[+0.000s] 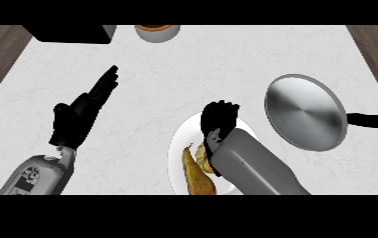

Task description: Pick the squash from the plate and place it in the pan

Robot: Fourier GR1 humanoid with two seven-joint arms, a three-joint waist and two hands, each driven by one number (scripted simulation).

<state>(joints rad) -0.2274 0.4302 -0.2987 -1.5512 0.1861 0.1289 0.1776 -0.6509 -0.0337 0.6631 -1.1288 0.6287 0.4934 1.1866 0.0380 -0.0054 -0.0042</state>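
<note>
On the white counter point(221, 62), near the lower middle of the view, stands a white plate point(179, 147), and the yellow squash point(196, 174) lies on it. The right hand point(219, 119) is over the far part of the plate, and its grey forearm covers much of the plate and a part of the squash. The fingers of this hand seem bent downward, but I cannot tell if they are spread, pressed together, or already pinching something; no part of the squash shows between them. The squash that is visible lies closer to the wrist than to the fingertips.

I judge that the step in hand is the reach and the grasp: the squash is not lifted yet. The next move calls for bringing the fingers onto the squash itself, closing around it, lifting it, and carrying it to the right, where the grey pan point(304, 110) waits just beside the plate with its black handle point(363, 119) cut off at the edge.

The left hand point(83, 112) rests at the left side, well apart from the plate, fingers straight and pressed together.

At the far edge a dark box point(70, 33) and a small cup point(157, 32) are only partly in view, so I cannot tell more about them.
</note>
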